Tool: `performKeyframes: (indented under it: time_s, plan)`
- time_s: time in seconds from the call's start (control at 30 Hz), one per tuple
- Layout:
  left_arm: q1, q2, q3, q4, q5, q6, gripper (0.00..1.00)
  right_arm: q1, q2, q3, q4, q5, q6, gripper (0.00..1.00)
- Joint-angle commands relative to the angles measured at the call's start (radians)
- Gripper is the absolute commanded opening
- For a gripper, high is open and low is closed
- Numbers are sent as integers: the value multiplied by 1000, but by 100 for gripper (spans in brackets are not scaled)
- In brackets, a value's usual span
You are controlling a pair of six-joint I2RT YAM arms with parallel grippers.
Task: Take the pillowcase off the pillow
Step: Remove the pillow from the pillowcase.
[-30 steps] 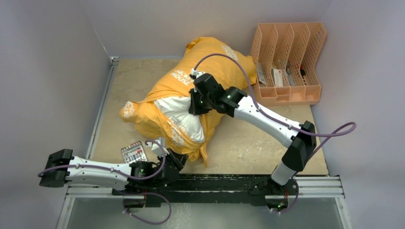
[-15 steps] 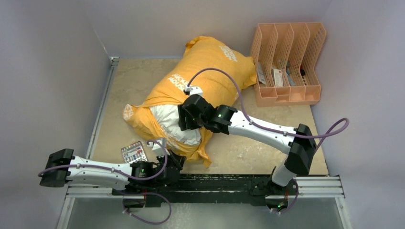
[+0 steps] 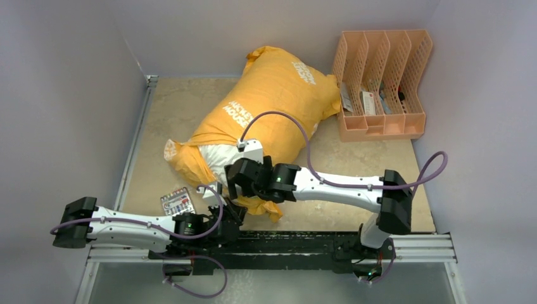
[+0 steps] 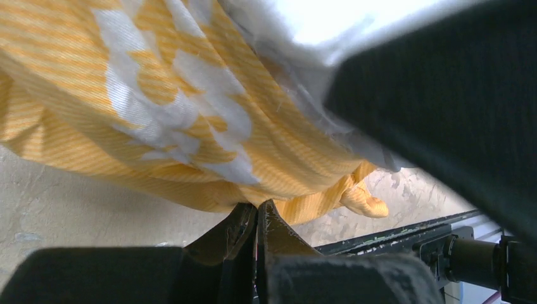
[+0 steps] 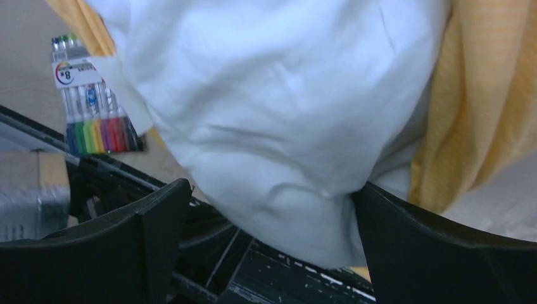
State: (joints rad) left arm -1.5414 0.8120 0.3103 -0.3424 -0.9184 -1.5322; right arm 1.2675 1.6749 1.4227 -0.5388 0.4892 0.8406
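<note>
The pillowcase (image 3: 272,95) lies at an angle across the middle of the table (image 3: 177,107), its far end near the back wall and just beside the peach file rack (image 3: 380,82). It covers most of the pillow (image 3: 221,155). Only the near end of the pillow bulges white out of the open mouth, with orange cloth bunched around it (white lettering shows on the top of the cover).

The right tool (image 3: 235,180) is at that bare end with its fingers (image 5: 145,221) spread wide. In the right wrist view one finger stands on each side of the white bulge, and the cloth sits between them without being squeezed. Orange fabric hangs to the right of it.

The left tool (image 3: 231,212) lies low at the near edge of the table, under the front corner of the cover. Its fingers (image 4: 240,225) are pressed together, and the striped orange folds gather down to their tips, so it looks pinched on the lower edge of the pillowcase.

A pack of markers (image 3: 178,202) lies flat on the table just left of the pillow's near end, apart from both tools.
</note>
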Motion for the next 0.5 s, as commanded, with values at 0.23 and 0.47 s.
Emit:
performKeyframes:
  time_s: [0.23,0.47]
  plan:
    - [-8,13,24,-10,-13,6,0,4,-75,-198,42,28,92,88]
    - [-8,99,81,-116,17,-40,0,-96,-86,22,50,129,-111,0]
